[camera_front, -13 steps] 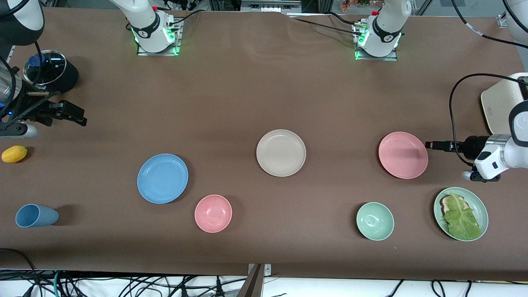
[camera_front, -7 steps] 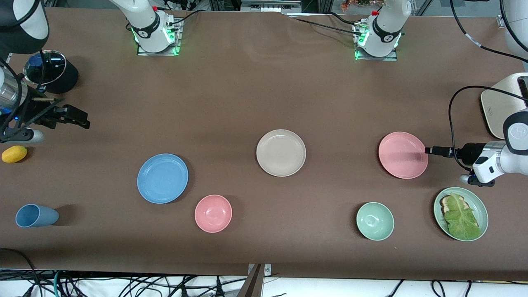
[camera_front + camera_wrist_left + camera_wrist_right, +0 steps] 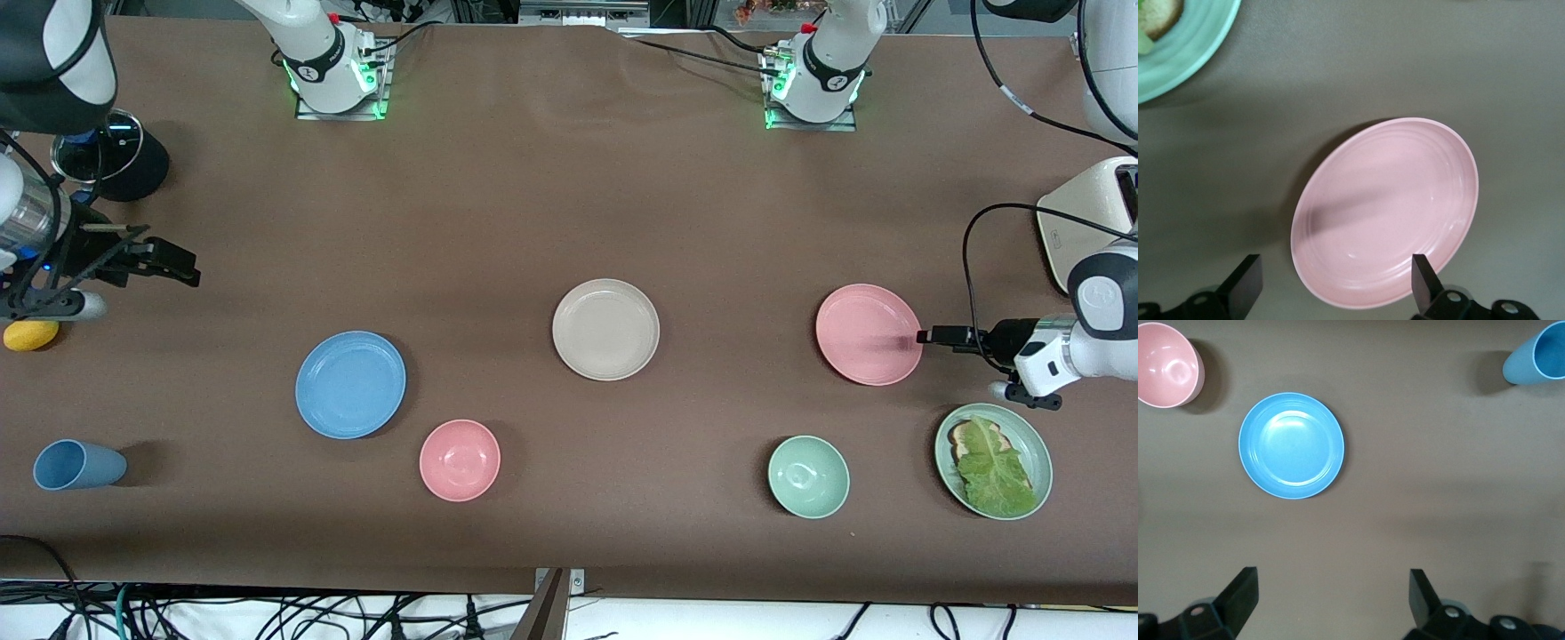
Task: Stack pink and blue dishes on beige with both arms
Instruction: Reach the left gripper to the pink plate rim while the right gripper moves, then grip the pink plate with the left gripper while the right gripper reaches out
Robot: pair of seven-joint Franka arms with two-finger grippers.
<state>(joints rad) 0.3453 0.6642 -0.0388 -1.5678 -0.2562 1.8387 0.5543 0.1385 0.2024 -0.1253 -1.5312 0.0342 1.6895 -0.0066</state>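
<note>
**Both arms lining up on their plates, nothing grabbed yet**

Standing here watching the table and nothing's stacked so far. The beige plate (image 3: 605, 329) is sitting bare in the middle, and if I treat it as the centre of a clock seen from the front camera, the pink plate (image 3: 869, 334) is lying out at 3 o'clock toward the left arm's end, and the blue plate (image 3: 350, 384) is down around 8 o'clock toward the right arm's end. All three are flat on the brown table (image 3: 533, 196) and well apart.

The left gripper (image 3: 926, 337) is coming down at a tilt, with its tips still above the pink plate's rim on the 3 o'clock edge. Its fingers (image 3: 1423, 283) are spread wide and holding nothing; in the left wrist view the plate is sitting mostly ahead of them. The right gripper (image 3: 182, 264) is hanging in the air toward the right arm's end, around 10 o'clock from the blue plate, also spread open and empty (it's got more ground to cover).

How I'd do this bit: these rims are low, so the left one is needing to get one finger under the lip and one over it before pinching, not shove the plate along. The right should be dropping to the blue plate's edge the same way.

Watch the pink bowl (image 3: 460, 460) just beside the blue plate, and the green plate with lettuce (image 3: 993, 460) near the left arm.
</note>
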